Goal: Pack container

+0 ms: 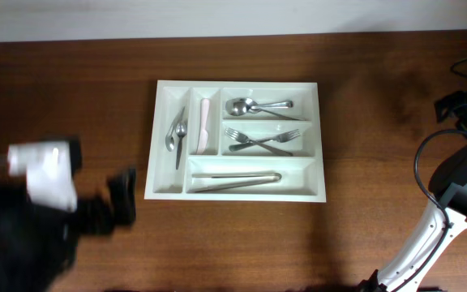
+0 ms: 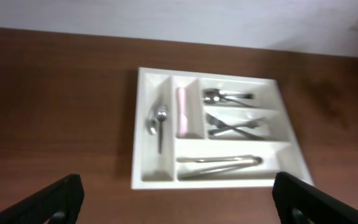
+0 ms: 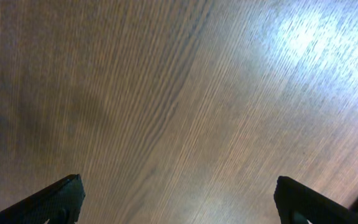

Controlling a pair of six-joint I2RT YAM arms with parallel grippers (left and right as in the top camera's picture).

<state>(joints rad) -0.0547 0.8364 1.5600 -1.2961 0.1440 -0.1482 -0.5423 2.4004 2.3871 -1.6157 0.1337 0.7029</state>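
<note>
The container, a white cutlery tray [image 1: 154,142], lies at the table's centre. Its two narrow compartments hold small spoons [image 1: 174,134] and a pale pink-handled piece [image 1: 204,123]. The long compartments hold spoons [image 1: 254,105], crossed forks [image 1: 258,139] and long steel pieces [image 1: 235,179]. My left gripper [image 1: 124,199] is blurred, left of the tray's near corner. In the left wrist view its jaws [image 2: 178,200] are open and empty, with the tray [image 2: 216,182] ahead. My right gripper [image 3: 178,202] is open and empty over bare wood.
The brown wooden table [image 1: 71,89] runs to a pale wall at the back. The right arm's white base and black cables [image 1: 452,203] stand at the far right edge. The left arm's body [image 1: 31,211] fills the near left corner.
</note>
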